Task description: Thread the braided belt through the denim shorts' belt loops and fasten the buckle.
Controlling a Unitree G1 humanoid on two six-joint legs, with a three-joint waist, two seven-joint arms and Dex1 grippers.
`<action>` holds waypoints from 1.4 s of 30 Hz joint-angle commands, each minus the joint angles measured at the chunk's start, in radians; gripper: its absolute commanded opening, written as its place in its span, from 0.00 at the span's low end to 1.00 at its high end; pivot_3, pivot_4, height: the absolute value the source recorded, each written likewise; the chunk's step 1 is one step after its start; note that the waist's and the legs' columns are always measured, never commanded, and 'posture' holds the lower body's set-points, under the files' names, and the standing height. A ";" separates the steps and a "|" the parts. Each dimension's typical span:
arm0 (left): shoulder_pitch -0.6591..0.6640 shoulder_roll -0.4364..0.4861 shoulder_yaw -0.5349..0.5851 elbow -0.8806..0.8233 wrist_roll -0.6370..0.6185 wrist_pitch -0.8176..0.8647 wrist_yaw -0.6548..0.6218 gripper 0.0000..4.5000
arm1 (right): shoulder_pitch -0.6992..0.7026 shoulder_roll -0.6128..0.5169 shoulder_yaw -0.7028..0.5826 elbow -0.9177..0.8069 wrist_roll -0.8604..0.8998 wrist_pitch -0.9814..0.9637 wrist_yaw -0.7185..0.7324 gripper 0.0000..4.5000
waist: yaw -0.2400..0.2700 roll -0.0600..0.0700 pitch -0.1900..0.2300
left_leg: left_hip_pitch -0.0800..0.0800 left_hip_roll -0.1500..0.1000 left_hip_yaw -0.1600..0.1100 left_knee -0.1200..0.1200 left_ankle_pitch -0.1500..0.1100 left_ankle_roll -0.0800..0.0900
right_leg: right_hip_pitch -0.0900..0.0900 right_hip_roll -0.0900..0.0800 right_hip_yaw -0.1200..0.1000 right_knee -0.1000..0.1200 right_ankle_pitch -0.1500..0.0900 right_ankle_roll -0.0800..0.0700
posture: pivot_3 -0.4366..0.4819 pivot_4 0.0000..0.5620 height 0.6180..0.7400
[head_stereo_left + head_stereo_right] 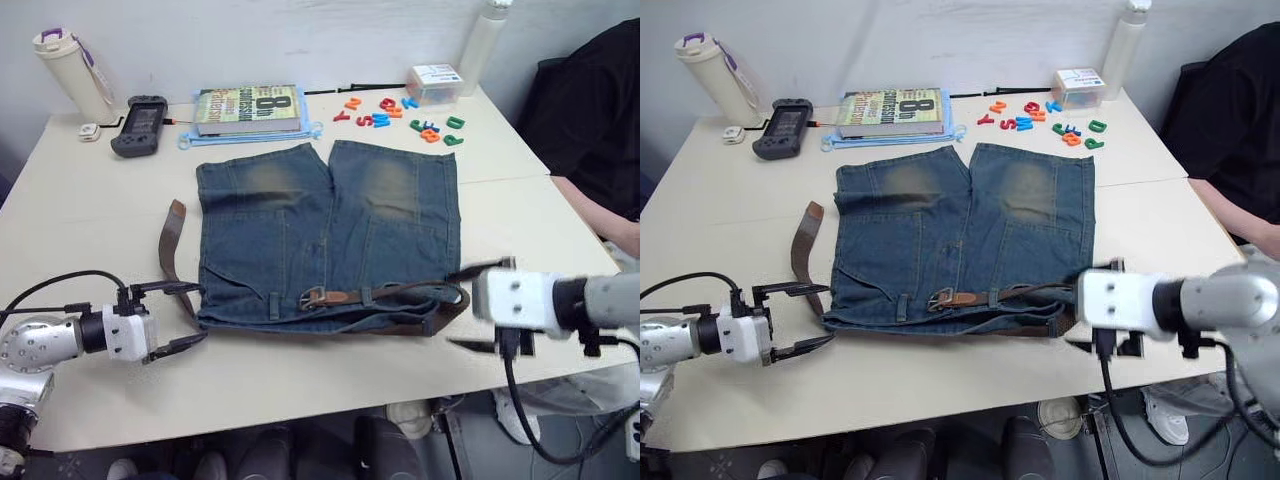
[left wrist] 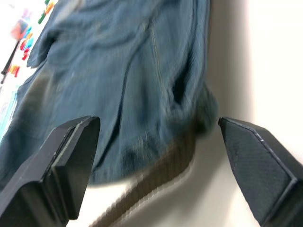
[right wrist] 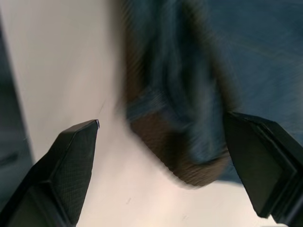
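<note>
Left claw (image 1: 178,317) gapes beside the braided belt (image 1: 400,292), lying lengthwise along the waistband.

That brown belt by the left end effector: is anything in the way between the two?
Nothing visible. The left end effector is open beside the braided belt at the denim shorts' waist corner, bare table between.

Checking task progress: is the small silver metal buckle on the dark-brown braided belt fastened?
Cannot tell. The silver buckle lies at the blue denim shorts' waistband with strap beside it; the prong isn't discernible.
</note>
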 commanded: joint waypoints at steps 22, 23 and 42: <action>-0.454 -0.360 0.046 0.071 0.063 0.745 0.126 0.99 | -0.021 0.182 0.293 0.154 -0.060 0.269 -0.337 1.00 | 0.018 -0.001 0.000 | -0.018 -0.009 0.001 0.011 0.001 0.004 | -0.016 0.000 -0.008 0.007 0.001 0.002 | 0.48 0.27 1.00; -0.501 -0.383 0.041 0.127 0.075 0.758 0.125 0.99 | -0.079 0.193 0.321 0.247 -0.112 0.208 -0.361 1.00 | 0.019 -0.001 0.000 | -0.018 -0.009 0.001 0.013 0.002 0.004 | -0.015 0.000 -0.008 0.007 0.002 0.003 | 0.48 0.27 1.00; -0.934 -0.583 0.026 0.934 0.352 0.866 0.238 0.87 | -0.702 0.583 0.373 1.765 -0.329 -0.285 -0.353 0.89 | -0.017 -0.005 -0.003 | -0.015 -0.014 0.009 0.007 0.006 0.009 | -0.017 -0.005 -0.012 0.006 0.011 0.007 | 0.48 0.27 1.00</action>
